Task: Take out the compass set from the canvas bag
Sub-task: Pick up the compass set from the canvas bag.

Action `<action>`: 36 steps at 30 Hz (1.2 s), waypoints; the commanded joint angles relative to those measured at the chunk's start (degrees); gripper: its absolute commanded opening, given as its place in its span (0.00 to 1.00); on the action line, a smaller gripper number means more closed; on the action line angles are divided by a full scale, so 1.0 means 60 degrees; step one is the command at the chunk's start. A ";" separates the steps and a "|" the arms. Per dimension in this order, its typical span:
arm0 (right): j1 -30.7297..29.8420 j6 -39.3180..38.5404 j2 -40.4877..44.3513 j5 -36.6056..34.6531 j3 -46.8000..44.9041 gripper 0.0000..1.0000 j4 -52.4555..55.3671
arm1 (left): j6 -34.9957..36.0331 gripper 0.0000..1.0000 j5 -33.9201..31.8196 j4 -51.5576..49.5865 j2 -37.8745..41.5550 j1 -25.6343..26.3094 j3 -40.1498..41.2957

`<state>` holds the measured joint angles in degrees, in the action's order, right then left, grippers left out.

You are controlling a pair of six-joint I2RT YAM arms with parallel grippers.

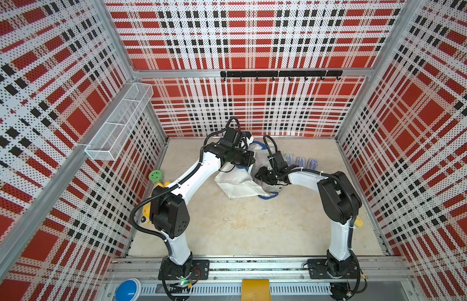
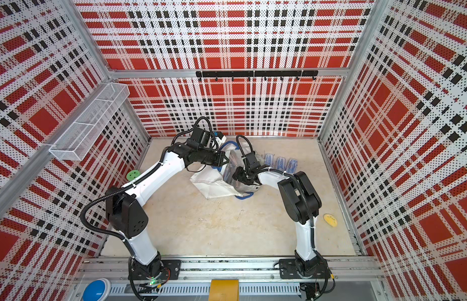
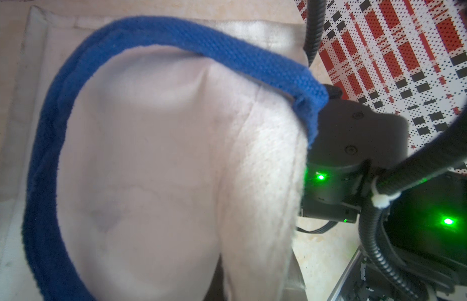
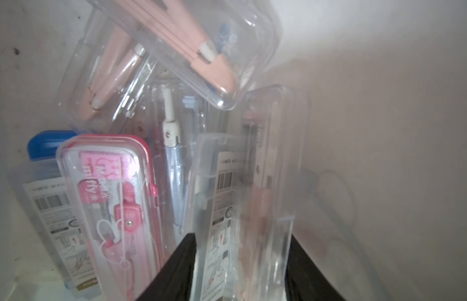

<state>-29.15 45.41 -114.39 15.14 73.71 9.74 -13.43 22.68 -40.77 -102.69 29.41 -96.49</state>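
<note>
Canvas bag (image 1: 237, 182) is lying slumped at the middle back of the table (image 1: 240, 229), its mouth facing my right arm. My left gripper (image 2: 223, 161) is pinching the bag's rim, jaws fully closed, the blue strap (image 3: 175, 34) looping close by. My right gripper (image 4: 240, 237) is reaching inside the bag, jaws closing on a clear compass set (image 4: 243, 198) from its sides, beside a pink case (image 4: 110, 208). Three laid-out cases (image 1: 301, 163) are lying just beyond the bag.

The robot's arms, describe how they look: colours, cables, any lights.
Left arm and right arm alike: white links, bulky black joint housings, black ribbed cable conduit with white zip ties, black base plates. A green light glows at the left base.
</note>
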 commanded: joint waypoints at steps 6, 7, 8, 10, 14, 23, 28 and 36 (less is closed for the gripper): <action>0.0040 0.0927 -0.0162 0.0740 -0.0590 0.24 -0.1052 | -0.0017 0.00 0.0732 -0.0045 0.0360 0.0236 0.0069; 0.0027 0.0966 -0.0052 0.0746 -0.0638 0.22 -0.1142 | -0.0032 0.00 0.0727 -0.0045 0.0366 0.0210 0.0071; 0.0037 0.1027 0.0070 0.0758 -0.0689 0.20 -0.1242 | -0.0061 0.00 0.0718 -0.0045 0.0373 0.0190 0.0085; 0.0039 0.1178 0.0397 0.0773 -0.0851 0.18 -0.1493 | -0.0117 0.00 0.0718 -0.0045 0.0387 0.0131 0.0100; -0.0004 0.1322 0.1174 0.0760 -0.1103 0.15 -0.1623 | -0.0168 0.00 0.0674 -0.0002 0.0440 0.0010 0.0129; -0.0042 0.0956 0.3077 0.0425 -0.1764 0.13 -0.0924 | -0.0191 0.00 0.0630 0.0068 0.0475 -0.0176 0.0145; 0.0023 0.0396 0.3837 0.0330 -0.1815 0.12 -0.0089 | -0.0237 0.00 0.0639 0.0116 0.0504 -0.0261 0.0188; 0.0920 -0.0438 0.5400 0.1067 -0.1992 0.12 0.0951 | -0.0222 0.00 0.0579 0.0143 0.0518 -0.0417 0.0202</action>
<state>-25.80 45.89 -85.80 19.46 62.00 14.02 -14.81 24.60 -40.71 -102.21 27.27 -95.72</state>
